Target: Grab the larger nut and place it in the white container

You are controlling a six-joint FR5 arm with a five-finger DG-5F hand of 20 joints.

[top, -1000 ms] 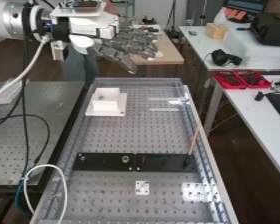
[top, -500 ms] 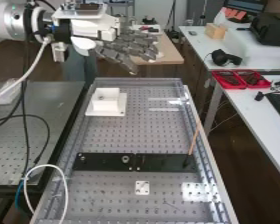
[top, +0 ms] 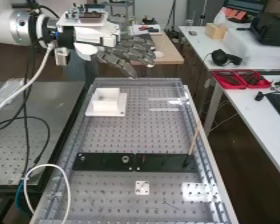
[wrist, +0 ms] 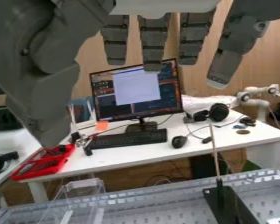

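Note:
High above the far end of the bench, the hand (top: 127, 52) is open, its fingers extended and nothing held in them. In the wrist view the fingers of the hand (wrist: 154, 42) hang straight, with the thumb to one side. Below the hand, the white container (top: 106, 106) stands on the perforated bench; a small greyish spot shows inside it, which I cannot identify. On the black bar (top: 104, 166) the smaller nut (top: 82, 158) and the bearing (top: 125, 159) stand apart, with bare bar between them.
A thin wooden stick (top: 194, 140) rises from the bar's far right part. A white square plate (top: 142, 188) lies nearer on the bench. Clear plastic strips (top: 165, 109) lie beyond the bar. Red trays (top: 240, 79) sit on the side table (top: 254, 107).
The hand has sunk a little in the high view, its fingers still extended. The container and the parts on the bar have kept their places.

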